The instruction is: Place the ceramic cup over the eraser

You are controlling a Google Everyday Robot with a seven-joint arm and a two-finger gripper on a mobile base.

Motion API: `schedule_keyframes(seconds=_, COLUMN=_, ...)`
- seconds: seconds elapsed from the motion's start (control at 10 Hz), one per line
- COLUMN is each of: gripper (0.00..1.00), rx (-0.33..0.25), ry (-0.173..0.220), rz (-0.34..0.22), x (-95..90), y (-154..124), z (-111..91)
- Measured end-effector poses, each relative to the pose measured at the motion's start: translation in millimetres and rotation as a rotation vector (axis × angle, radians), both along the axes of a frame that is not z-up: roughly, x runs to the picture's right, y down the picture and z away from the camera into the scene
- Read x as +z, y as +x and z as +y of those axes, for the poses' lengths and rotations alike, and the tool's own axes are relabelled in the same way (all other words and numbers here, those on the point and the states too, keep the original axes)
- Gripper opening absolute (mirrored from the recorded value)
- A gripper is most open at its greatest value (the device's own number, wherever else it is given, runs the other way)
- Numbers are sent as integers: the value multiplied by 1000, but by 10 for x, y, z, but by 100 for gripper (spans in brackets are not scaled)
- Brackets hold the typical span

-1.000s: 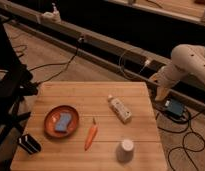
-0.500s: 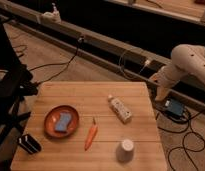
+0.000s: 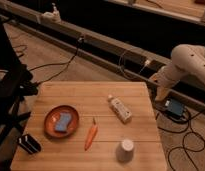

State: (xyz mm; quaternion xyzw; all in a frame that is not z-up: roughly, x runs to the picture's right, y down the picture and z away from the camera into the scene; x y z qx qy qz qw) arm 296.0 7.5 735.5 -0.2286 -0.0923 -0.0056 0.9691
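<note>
The white ceramic cup [image 3: 125, 149] stands near the front edge of the wooden table [image 3: 136, 95], right of centre. The black eraser [image 3: 29, 144] lies at the table's front left corner, far from the cup. My gripper [image 3: 160, 93] hangs at the end of the pale arm [image 3: 188, 62], off the table's right side and beyond its edge, well away from both the cup and the eraser. It holds nothing that I can see.
An orange plate [image 3: 50, 112] with a blue sponge pad [image 3: 62, 121] sits at the left. A carrot [image 3: 91, 134] lies in the middle and a whitish bottle [image 3: 120, 108] right of it. Cables and a blue box [image 3: 174, 107] lie on the floor at the right.
</note>
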Motion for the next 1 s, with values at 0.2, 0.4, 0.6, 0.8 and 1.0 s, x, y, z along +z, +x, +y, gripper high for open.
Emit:
schedule_keyframes(seconds=0.2, gripper=70, rx=-27, ry=-16, rz=-24, x=-36, y=-53, z=52)
schedule_keyframes(seconds=0.4, gripper=70, rx=-116, ry=-57, rz=-128, x=-154, y=-333, z=234)
schedule_keyframes(seconds=0.6, gripper=70, rx=-250, ry=-85, rz=-230, x=-304, y=-635, z=468)
schedule_keyframes(seconds=0.8, gripper=70, rx=-337, ry=-92, rz=-268, x=-393, y=-754, z=695)
schedule_keyframes(seconds=1.0, gripper=70, rx=-377, ry=-73, rz=-268, x=-410, y=-816, z=897)
